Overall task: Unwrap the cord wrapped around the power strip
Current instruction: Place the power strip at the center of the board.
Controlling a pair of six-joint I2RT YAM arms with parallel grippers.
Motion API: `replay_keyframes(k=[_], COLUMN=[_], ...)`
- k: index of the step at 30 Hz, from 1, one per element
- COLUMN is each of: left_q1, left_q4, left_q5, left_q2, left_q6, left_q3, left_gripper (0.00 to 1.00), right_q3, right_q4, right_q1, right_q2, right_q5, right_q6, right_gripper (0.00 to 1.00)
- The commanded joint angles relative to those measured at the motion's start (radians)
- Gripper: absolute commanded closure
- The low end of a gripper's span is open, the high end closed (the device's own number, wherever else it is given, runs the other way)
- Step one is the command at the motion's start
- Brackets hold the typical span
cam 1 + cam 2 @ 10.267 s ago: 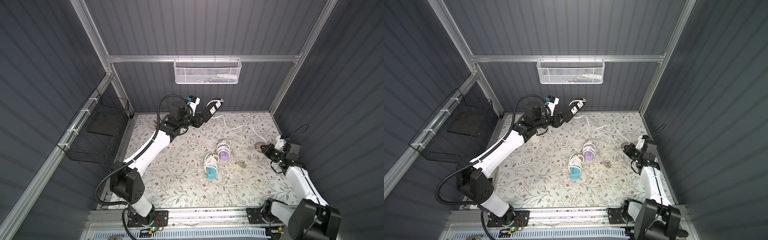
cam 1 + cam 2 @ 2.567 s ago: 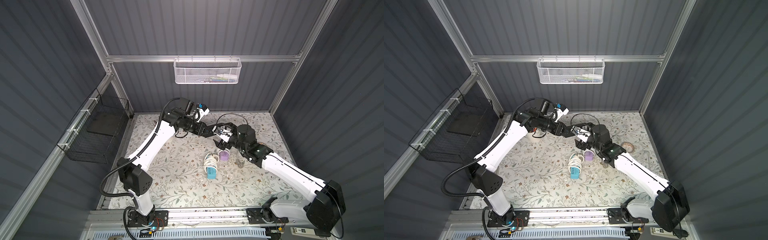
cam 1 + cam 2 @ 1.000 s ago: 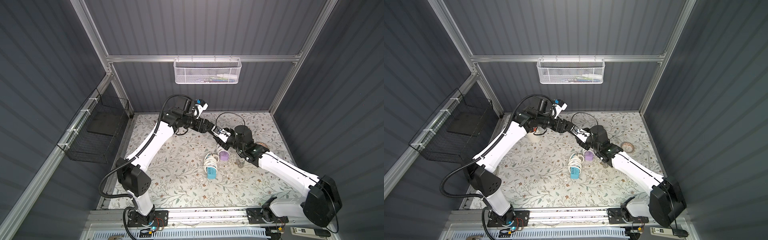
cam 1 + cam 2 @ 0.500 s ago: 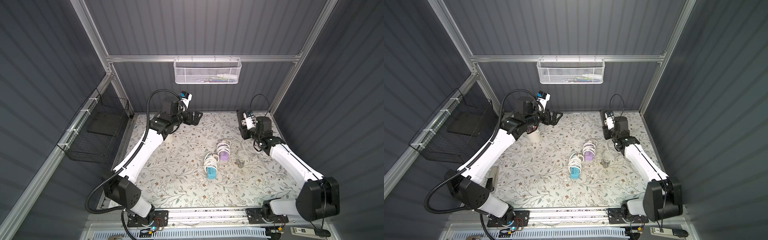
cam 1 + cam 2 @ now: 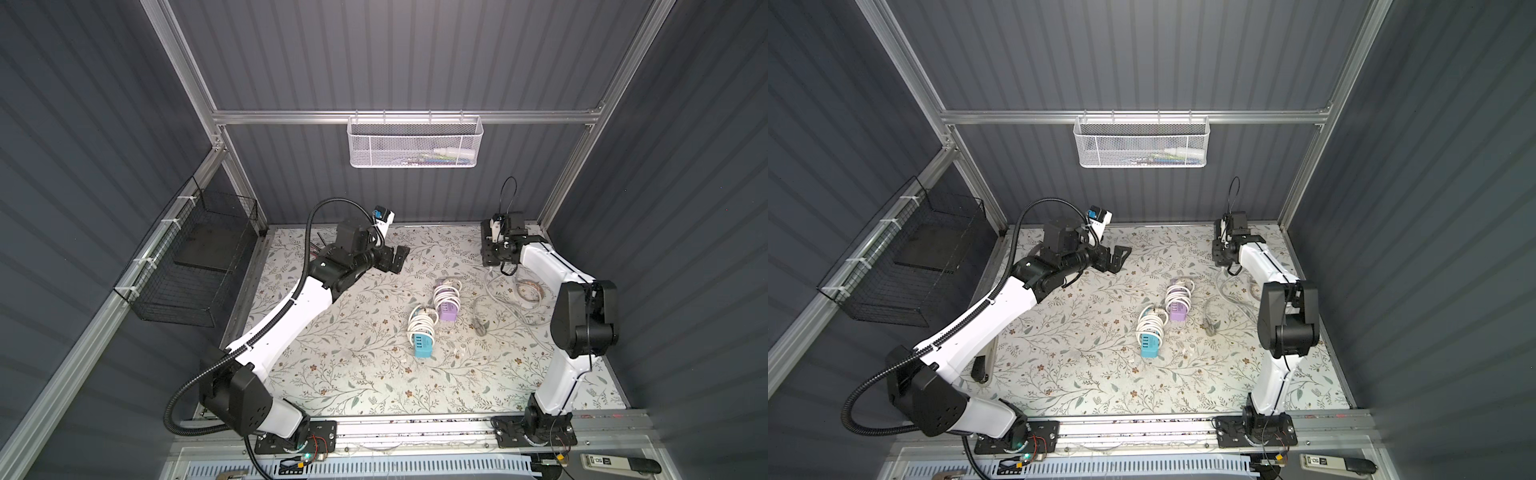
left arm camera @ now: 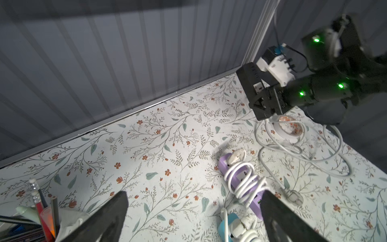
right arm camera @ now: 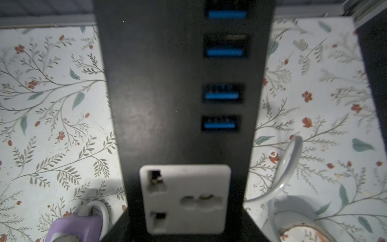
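A black power strip (image 5: 487, 243) with blue USB ports and a white socket (image 7: 185, 197) hangs low over the mat at the back right. My right gripper (image 5: 495, 254) is shut on it, both jaws against its sides in the right wrist view. Its grey-white cord (image 5: 498, 300) trails off the strip in loose loops on the mat (image 6: 293, 151) and ends in a plug (image 5: 481, 328). My left gripper (image 5: 397, 258) hovers open and empty at the back left of the middle, well apart from the strip (image 6: 254, 88).
A purple strip (image 5: 448, 309) and a blue strip (image 5: 424, 347), each wound with white cord, lie mid-mat. A tape roll (image 5: 530, 289) sits under the loose cord. A cup of pencils (image 6: 41, 215) stands back left. Wire baskets hang on the back (image 5: 415, 141) and left (image 5: 195, 266) walls.
The arms have parted: my right arm carried the black strip from the middle to the back right, its cord trailing. My left gripper let go, opened wide and drew back left.
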Motion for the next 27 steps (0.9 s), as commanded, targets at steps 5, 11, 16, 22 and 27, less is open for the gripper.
replay_keyframes(k=[5, 11, 16, 22, 27], left_q1=[0.001, 0.0, -0.001, 0.001, -0.005], left_q4=[0.008, -0.016, -0.01, -0.016, -0.041], left_q5=[-0.067, -0.066, -0.072, -0.065, -0.057], left_q2=[0.018, 0.033, 0.037, 0.038, 0.056], left_q6=[0.031, 0.008, -0.003, -0.007, -0.01], left_q3=[-0.005, 0.019, 0.016, 0.02, 0.035], left_gripper=[0.0, 0.0, 0.0, 0.0, 0.0], right_q3=[0.087, 0.145, 0.281, 0.531, 0.639], right_q4=[-0.175, -0.227, -0.282, -0.409, -0.458], right_q1=[-0.032, -0.058, -0.063, -0.067, -0.067], right_q2=[0.073, 0.145, 0.253, 0.42, 0.497], right_q5=[0.015, 0.022, 0.032, 0.035, 0.04], right_q6=[0.065, 0.083, 0.089, 0.1, 0.109], right_gripper=[1.0, 1.0, 1.0, 1.0, 0.95])
